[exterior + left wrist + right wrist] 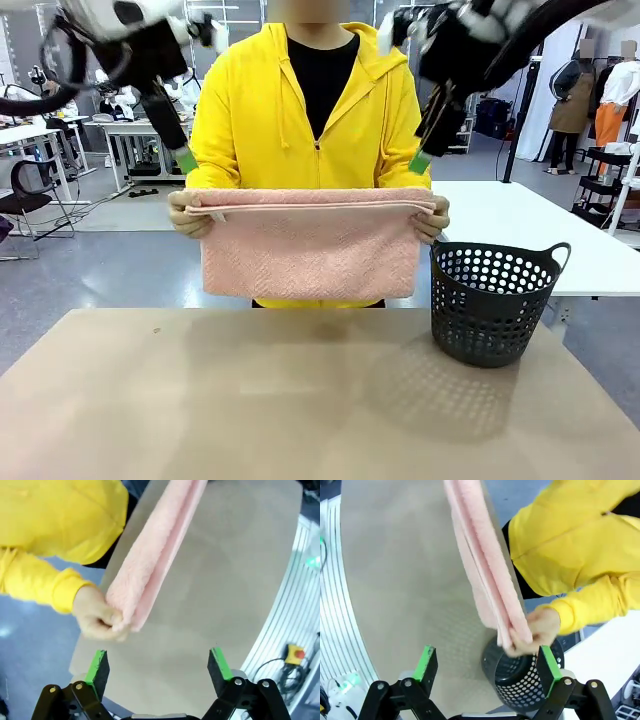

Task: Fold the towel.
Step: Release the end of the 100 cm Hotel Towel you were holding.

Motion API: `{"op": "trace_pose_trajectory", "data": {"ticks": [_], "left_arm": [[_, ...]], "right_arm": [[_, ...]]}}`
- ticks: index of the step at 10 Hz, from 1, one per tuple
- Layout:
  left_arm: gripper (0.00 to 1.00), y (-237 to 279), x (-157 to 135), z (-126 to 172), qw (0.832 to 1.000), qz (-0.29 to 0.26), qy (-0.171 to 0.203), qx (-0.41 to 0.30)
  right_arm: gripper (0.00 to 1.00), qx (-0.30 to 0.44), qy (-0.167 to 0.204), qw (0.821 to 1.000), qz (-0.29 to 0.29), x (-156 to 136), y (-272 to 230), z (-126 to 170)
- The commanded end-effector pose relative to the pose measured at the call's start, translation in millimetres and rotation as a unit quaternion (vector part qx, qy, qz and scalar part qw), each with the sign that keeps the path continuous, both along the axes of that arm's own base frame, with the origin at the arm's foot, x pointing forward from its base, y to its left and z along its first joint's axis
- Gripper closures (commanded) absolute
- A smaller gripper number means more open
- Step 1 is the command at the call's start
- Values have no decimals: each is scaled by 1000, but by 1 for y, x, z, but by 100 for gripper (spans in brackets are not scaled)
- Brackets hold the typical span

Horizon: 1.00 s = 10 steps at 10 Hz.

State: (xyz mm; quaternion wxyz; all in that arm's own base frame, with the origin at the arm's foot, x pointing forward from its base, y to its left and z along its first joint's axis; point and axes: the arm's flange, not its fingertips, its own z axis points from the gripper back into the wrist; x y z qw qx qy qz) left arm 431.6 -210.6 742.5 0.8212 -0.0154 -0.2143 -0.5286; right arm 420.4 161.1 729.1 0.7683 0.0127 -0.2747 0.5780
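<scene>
1. Front view: a person [240, 120] in yellow holds the folded towel [310, 245] by its top corners, hanging above the table's [250, 400] far edge. A dark basket [490, 310] stands on the table to the right. The left gripper [185, 160] and right gripper [420, 162] hang near those corners.
2. Left wrist view: the left gripper [159, 664] is spread wide and empty. Beyond it a hand [97, 616] pinches the towel's [155, 555] end.
3. Right wrist view: the right gripper [487, 665] is spread wide and empty. The other hand [537, 630] pinches the towel [482, 565], with the basket [520, 682] behind.

A glossy grey floor [110, 270] runs past white tables [520, 220] and a black office chair [35, 188] in a bright workshop
</scene>
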Motion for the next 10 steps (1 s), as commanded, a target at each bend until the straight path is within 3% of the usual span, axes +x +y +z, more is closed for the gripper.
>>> {"op": "trace_pose_trajectory", "data": {"ticks": [1,3,5,8,10], "left_arm": [[0,33,-24,4,997,63,-5,-38],[0,69,-48,9,987,152,-5,-44],[0,69,-63,14,968,249,-22,-29],[0,63,-69,9,957,284,-16,-50],[0,64,-69,17,961,272,-9,-44]], "right_arm": [[0,71,10,995,-74,-23,-45,0],[0,94,8,980,-173,-46,-87,9],[0,81,1,964,-254,-61,-95,10],[0,82,6,948,-308,-64,-99,1],[0,78,22,958,-276,-59,-99,-5]]}}
